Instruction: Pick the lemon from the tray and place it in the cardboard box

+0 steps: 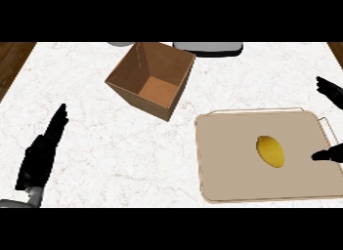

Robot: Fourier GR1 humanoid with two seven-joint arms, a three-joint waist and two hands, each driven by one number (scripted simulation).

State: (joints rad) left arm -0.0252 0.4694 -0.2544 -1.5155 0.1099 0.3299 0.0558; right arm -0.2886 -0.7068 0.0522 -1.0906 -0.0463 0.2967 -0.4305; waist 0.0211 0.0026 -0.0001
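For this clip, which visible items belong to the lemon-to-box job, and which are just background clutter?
Part of the job:
lemon, lying on the tray
tray
cardboard box, open, beyond the tray
right hand, open beside the lemon, not touching it

Just lying about:
left hand, open, resting at the counter's left
grey objects at the counter's far edge, cut off
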